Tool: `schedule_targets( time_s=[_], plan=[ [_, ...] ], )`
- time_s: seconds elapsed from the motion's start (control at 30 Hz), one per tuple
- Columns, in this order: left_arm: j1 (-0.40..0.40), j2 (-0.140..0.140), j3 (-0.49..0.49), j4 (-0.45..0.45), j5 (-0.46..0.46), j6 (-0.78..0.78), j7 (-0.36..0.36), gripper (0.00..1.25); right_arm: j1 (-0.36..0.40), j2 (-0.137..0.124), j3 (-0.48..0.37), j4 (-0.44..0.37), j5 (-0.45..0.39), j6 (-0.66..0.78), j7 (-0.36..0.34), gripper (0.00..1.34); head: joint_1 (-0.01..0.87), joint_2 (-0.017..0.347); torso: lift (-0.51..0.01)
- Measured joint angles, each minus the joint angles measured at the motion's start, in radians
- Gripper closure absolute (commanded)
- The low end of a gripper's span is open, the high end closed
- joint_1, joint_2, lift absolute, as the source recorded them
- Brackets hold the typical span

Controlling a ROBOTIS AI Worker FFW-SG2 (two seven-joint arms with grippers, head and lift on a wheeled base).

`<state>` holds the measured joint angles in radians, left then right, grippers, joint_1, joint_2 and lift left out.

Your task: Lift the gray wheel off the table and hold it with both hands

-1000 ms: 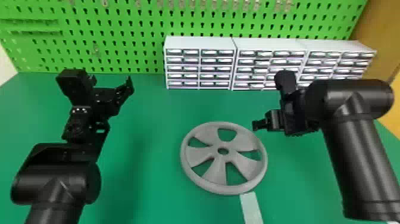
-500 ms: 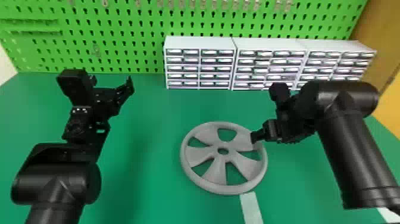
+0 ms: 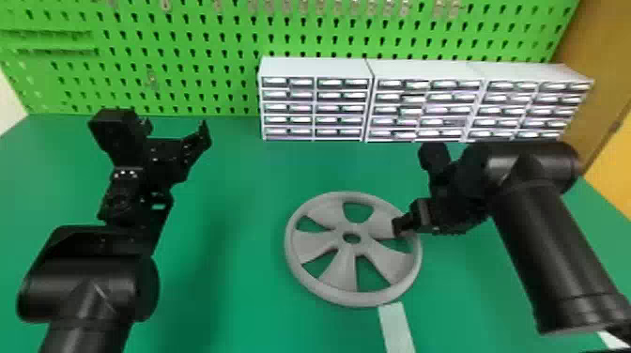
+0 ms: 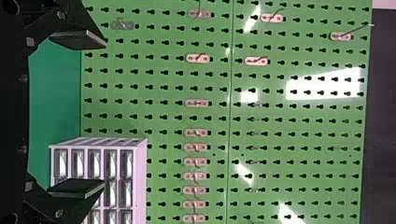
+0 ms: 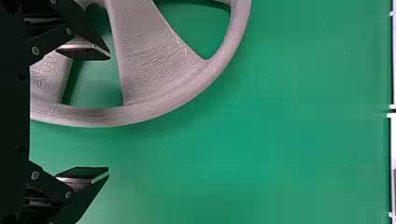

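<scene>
The right gripper (image 5: 109, 113) has been lowered, with little sideways travel, to a place just above the wheel's right rim, as the head view shows. The gray wheel (image 3: 345, 272) has not been shifted: it is seen lying flat on the table, between the left and right edges, well apart from the far edge. The right gripper's fingers are spread; one is placed over an opening between the spokes and the other outside the rim, with nothing clamped. Whether the wheel is touched cannot be told. The left gripper (image 3: 176, 129) has been kept parked toward the table's far left corner, its fingers apart and empty. By this change the right side appears to have been brought close to a grasp, though no lift has been begun. The right fingers should probably be lowered astride the rim before being closed; if they were closed too high, the rim could be slipped off or the wheel tilted. The opposite side is then to be reached by the left gripper.
</scene>
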<state>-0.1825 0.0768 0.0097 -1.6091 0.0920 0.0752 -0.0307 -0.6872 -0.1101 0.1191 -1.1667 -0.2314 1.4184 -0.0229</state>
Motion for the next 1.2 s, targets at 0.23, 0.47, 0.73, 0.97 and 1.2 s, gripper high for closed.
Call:
schedule_targets(
  time_s=[0.23,0.47,0.73,0.97,1.2],
  plan=[
    [0.0,0.0,0.001,-0.001,0.0,0.0,0.0,0.22,0.0,0.002,0.009,0.03,0.01,-0.023,0.0,0.39,0.711,0.015,-0.098],
    [-0.001,0.0,0.002,-0.002,0.0,0.0,0.0,0.22,0.001,0.003,0.012,0.046,0.019,-0.038,0.0,0.39,0.711,0.015,-0.098],
    [-0.002,0.0,0.003,-0.002,0.0,0.0,0.0,0.22,0.008,0.004,0.008,0.054,0.024,-0.053,0.0,0.56,0.711,0.015,-0.098],
    [-0.002,0.0,0.003,-0.002,0.0,0.0,0.0,0.22,0.009,0.006,0.007,0.058,0.025,-0.052,0.0,0.82,0.711,0.015,-0.098],
    [-0.002,0.0,0.003,-0.002,0.0,0.0,0.004,0.22,0.006,0.006,0.013,0.059,0.036,-0.047,0.0,0.95,0.711,0.015,-0.098]
  ],
)
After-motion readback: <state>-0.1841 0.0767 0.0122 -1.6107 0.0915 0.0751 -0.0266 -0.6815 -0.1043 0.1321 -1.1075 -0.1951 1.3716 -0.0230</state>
